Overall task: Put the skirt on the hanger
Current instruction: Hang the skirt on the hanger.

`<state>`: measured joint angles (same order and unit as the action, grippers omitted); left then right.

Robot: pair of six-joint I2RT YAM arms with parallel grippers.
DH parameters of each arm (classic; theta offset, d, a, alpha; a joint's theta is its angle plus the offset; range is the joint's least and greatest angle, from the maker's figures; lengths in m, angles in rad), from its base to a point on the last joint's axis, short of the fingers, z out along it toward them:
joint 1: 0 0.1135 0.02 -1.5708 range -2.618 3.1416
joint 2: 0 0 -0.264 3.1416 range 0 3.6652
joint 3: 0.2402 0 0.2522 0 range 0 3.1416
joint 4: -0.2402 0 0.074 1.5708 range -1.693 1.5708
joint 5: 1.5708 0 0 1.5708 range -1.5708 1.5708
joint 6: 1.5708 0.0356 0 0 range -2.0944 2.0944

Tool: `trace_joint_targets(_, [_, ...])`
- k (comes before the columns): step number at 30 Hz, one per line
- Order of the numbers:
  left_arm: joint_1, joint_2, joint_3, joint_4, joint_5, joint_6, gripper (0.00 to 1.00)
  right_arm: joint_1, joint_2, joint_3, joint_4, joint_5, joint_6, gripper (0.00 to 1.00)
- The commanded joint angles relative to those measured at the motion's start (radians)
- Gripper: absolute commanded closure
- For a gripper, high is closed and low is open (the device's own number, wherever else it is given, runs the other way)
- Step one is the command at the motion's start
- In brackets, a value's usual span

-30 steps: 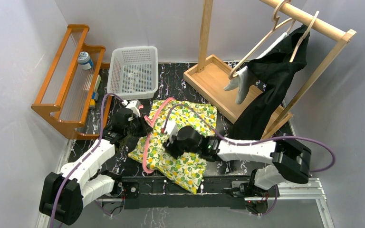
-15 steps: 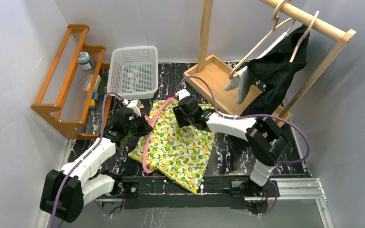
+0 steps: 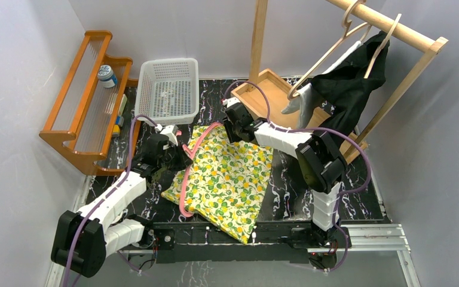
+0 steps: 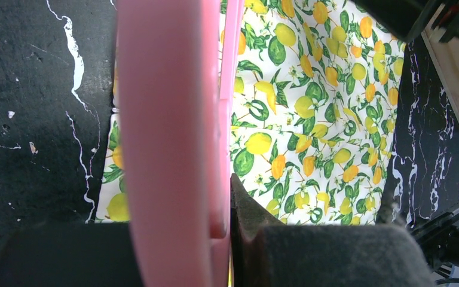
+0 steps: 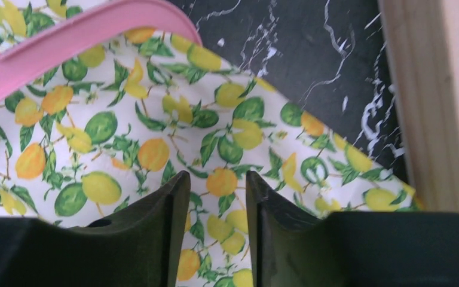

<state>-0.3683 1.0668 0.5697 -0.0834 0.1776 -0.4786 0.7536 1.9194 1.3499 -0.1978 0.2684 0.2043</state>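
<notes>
Wrist views: left pincer (image 4: 179,239) pinches the pink hanger (image 4: 167,89), anchoring it (presumably for threading); right pincer (image 5: 217,185), partly spread, has the skirt (image 5: 155,149) corner beneath.

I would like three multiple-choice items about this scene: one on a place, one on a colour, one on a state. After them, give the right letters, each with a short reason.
1. Where does the white basket stand?
A) beyond the skirt, beside the orange shelf
B) on the skirt
C) under the skirt

2. What colour is the hanger lying on the skirt?
A) blue
B) pink
C) green

3. The left gripper is:
A) open above the skirt
B) open inside the basket
C) shut on the hanger

Key: 1A, the top view shows it past the skirt, next to the shelf; 2B, both wrist views show pink; 3C, the left wrist view shows it clamped on the hanger.
</notes>
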Motion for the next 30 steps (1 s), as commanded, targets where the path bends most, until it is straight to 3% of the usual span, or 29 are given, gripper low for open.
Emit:
trace_joint_targets(1, [0.002, 0.015, 0.027, -0.056, 0.028, 0.022, 1.00, -0.025, 0.041, 0.091, -0.016, -0.007, -0.078, 0.48])
trace_joint_targets(8, [0.001, 0.020, 0.030, -0.059, 0.036, 0.026, 1.00, -0.077, 0.123, 0.164, -0.067, -0.059, -0.171, 0.37])
trace_joint_targets(15, [0.002, 0.031, 0.034, -0.062, 0.051, 0.033, 1.00, -0.116, 0.170, 0.214, -0.104, -0.316, -0.256, 0.37])
trace_joint_targets(18, [0.001, 0.036, 0.041, -0.062, 0.057, 0.039, 1.00, -0.121, 0.188, 0.221, -0.099, -0.330, -0.245, 0.45])
trace_joint_targets(23, [0.001, 0.042, 0.046, -0.055, 0.082, 0.048, 1.00, -0.121, 0.209, 0.228, -0.080, -0.279, -0.238, 0.73])
trace_joint_targets(30, [0.002, 0.043, 0.051, -0.052, 0.080, 0.051, 1.00, -0.121, 0.195, 0.231, -0.079, -0.252, -0.231, 0.90])
